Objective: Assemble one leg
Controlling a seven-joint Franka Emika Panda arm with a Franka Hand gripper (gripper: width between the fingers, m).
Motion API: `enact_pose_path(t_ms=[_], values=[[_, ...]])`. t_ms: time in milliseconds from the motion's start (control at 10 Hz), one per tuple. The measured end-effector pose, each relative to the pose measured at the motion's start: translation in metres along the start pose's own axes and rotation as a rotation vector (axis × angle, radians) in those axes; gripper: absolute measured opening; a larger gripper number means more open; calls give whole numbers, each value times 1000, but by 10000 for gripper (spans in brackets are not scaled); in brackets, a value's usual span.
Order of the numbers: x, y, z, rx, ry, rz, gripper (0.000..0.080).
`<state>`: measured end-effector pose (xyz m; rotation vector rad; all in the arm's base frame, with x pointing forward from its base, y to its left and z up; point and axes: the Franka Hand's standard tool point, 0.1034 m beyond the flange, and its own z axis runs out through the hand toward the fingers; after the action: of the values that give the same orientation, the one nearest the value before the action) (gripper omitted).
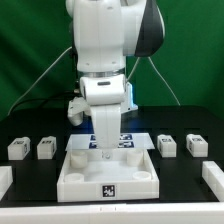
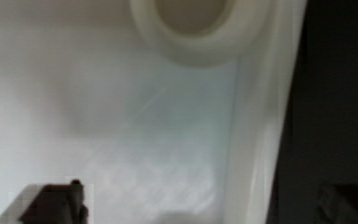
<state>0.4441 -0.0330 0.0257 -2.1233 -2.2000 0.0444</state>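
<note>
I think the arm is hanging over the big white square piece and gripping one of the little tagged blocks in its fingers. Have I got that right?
Not quite. The arm does hang over the big white square piece, but the gripper holds nothing. The wrist view shows its fingers apart, with only that piece's white surface between them.

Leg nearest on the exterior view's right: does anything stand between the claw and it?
Only the flat floor of the large white part, over which the open claw hangs low. The leg stands free.
</note>
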Motion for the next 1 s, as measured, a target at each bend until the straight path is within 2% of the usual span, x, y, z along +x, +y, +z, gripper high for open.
enact_pose_path(t_ms=[200, 300, 400, 500, 600, 700, 800, 1000], values=[[-1, 0, 2, 2, 1, 5, 650], [-1, 0, 2, 3, 1, 6, 540], [-1, 0, 2, 3, 1, 6, 392], [-1, 0, 2, 4, 2, 6, 392], [-1, -1, 2, 4, 2, 6, 186], [-1, -1, 3, 5, 2, 6, 186], [-1, -1, 3, 5, 2, 6, 56], [-1, -1, 3, 5, 2, 6, 56]])
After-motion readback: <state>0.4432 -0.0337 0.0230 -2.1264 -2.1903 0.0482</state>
